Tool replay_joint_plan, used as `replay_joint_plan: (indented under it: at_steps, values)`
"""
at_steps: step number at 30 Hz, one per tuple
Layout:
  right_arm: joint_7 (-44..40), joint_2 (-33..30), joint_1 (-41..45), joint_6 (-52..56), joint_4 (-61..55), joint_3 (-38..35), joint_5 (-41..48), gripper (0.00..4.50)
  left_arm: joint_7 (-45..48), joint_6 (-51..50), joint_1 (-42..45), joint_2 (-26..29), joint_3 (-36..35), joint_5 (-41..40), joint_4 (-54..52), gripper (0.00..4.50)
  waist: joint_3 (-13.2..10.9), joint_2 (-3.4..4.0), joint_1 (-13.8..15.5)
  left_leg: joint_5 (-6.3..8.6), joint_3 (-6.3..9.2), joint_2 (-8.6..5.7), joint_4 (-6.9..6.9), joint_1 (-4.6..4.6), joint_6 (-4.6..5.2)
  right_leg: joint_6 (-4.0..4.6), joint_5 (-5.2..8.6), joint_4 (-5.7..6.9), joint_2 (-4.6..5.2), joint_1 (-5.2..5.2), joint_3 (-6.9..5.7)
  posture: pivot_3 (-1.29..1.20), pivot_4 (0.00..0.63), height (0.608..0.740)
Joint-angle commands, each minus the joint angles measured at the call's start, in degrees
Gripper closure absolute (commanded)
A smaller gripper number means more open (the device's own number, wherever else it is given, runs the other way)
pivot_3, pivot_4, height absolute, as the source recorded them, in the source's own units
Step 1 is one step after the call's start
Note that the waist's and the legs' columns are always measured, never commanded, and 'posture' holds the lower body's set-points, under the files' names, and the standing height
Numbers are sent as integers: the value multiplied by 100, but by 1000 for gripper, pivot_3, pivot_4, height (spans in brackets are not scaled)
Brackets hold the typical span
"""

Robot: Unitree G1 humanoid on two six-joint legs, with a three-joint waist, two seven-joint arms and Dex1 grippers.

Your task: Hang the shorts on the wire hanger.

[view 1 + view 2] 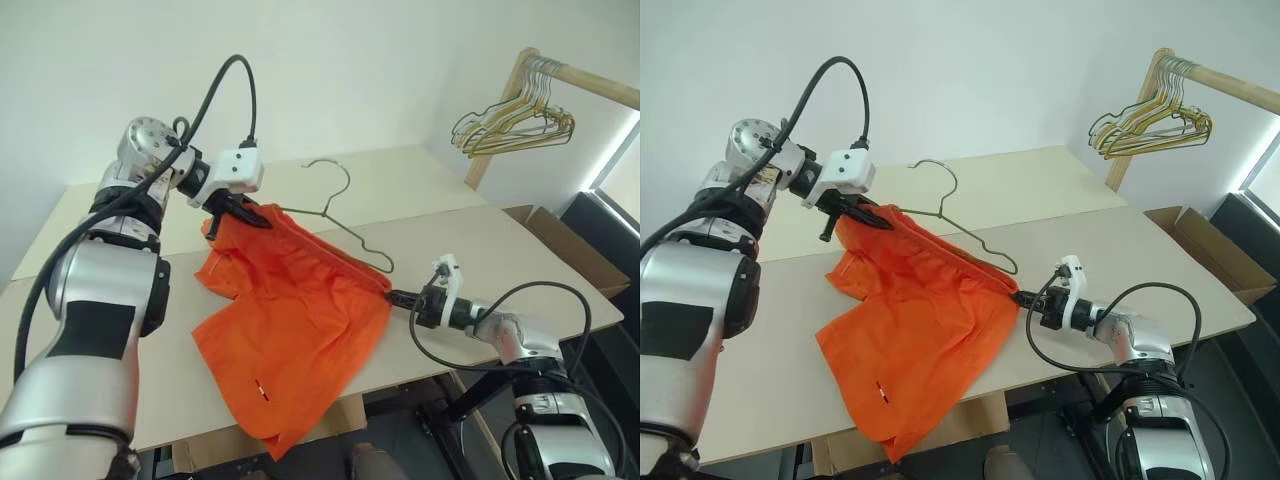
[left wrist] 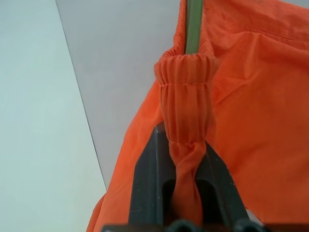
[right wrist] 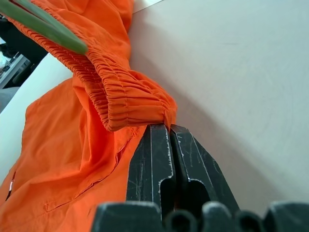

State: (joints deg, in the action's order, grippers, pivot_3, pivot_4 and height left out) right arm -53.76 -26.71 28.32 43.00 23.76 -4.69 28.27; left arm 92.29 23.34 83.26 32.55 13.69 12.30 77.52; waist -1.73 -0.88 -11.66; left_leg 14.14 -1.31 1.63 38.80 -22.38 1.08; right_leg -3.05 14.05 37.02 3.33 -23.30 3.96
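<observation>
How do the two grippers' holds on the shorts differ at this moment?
The left gripper is raised above the table and pinches one end of the waistband of the shorts; the right gripper sits low near the table's front edge at the other end. The left points down and toward the robot's right, the right almost level toward its left. Both are shut on the waistband, which is stretched between them, with the wire hanger running along it.
</observation>
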Motion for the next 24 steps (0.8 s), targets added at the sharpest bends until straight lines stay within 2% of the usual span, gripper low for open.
replay_joint_plan:
  at_steps: [1,9,16,20,24]
  values:
    - [7,-275,56,39,198,-15,-176,4405,21,201,151,349,111,-147,-36,4500,0,0,0,0,0,0,0,0,0,0,0,0,0,0,0,-130,0,740]
    - [-122,-381,233,-15,356,93,-187,4405,21,734,21,487,506,169,-83,4500,0,0,1,0,-1,0,0,1,0,0,0,0,0,0,0,-122,0,740]
    - [-236,-479,318,-51,330,199,-268,4405,-142,765,-34,486,432,385,-91,4500,0,0,37,0,-1,0,1,0,0,0,0,0,0,0,0,-123,0,740]
    - [-472,-758,334,4,-399,350,-240,4405,-778,858,-170,457,523,657,-102,4500,-1,1,73,0,-2,0,1,0,0,-1,1,0,1,-1,1,-125,0,740]
    - [-717,-1135,693,238,-1143,444,-123,4405,-1235,930,-292,400,582,858,-125,4500,-1,1,110,0,-3,0,2,-2,0,-2,1,1,1,-5,1,-132,0,740]
